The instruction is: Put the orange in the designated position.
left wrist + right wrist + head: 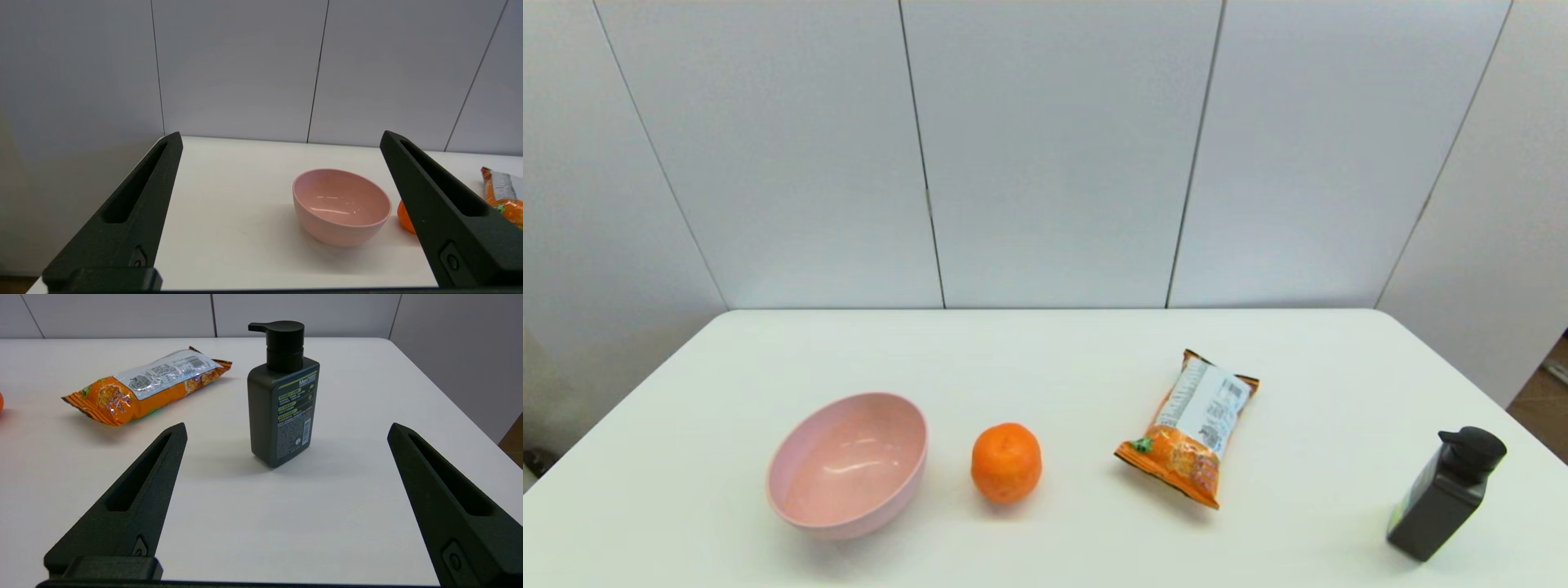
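Observation:
The orange rests on the white table, between the pink bowl and the snack packet. In the left wrist view only a sliver of the orange shows past one finger. My left gripper hangs open near the table's front left edge, short of the bowl, holding nothing. My right gripper is open near the front right edge, facing the black pump bottle, also empty. Neither arm shows in the head view. The designated position is an unmarked patch of bare tabletop.
A black pump bottle stands upright at the front right. The orange-and-white snack packet lies flat right of centre. Grey wall panels close off the table's far edge.

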